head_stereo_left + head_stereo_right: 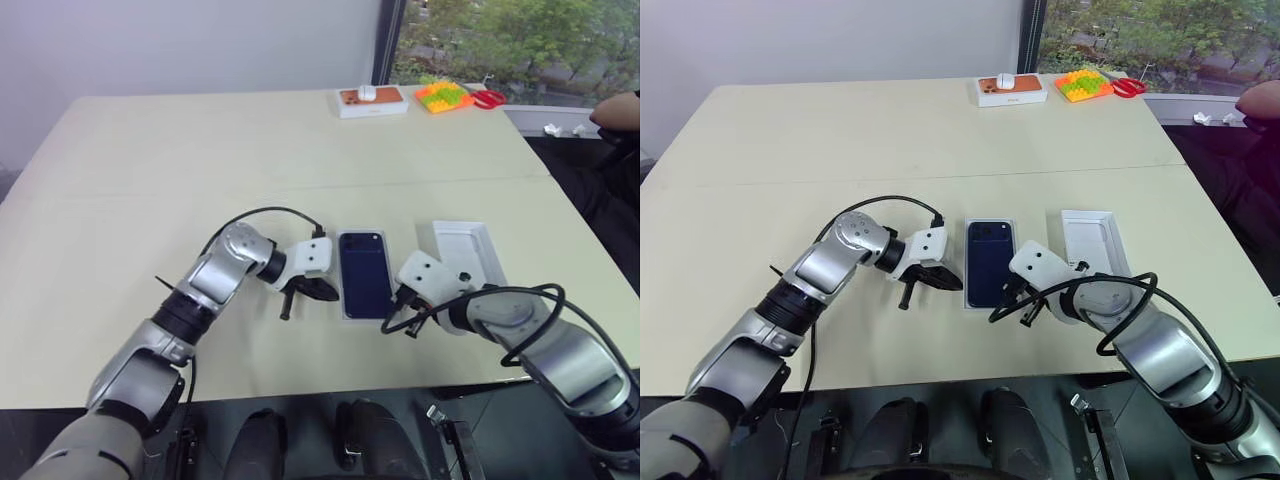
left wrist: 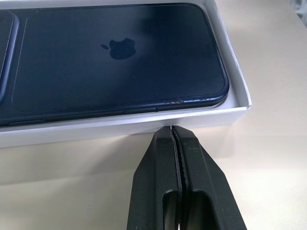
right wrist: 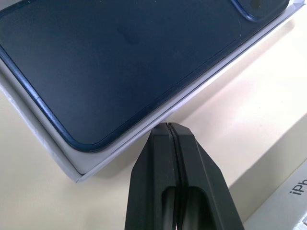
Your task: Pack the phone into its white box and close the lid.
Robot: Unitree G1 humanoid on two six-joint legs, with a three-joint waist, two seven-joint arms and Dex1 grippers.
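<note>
Both hands had fingers pressed together, the left hand and right hand flanking the white box holding the phone on the desk; the lid lay just right.

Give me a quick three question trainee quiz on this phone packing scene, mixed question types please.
1. True or false: the phone already lies in the box.
2. Which fits both claws, left and right? A) both open B) both shut, holding nothing C) each shut on the phone
3. Fill in: the lid lies on the table to the box's ____, on the robot's own sides.

Key: 1 true; 2 B; 3 right.
</note>
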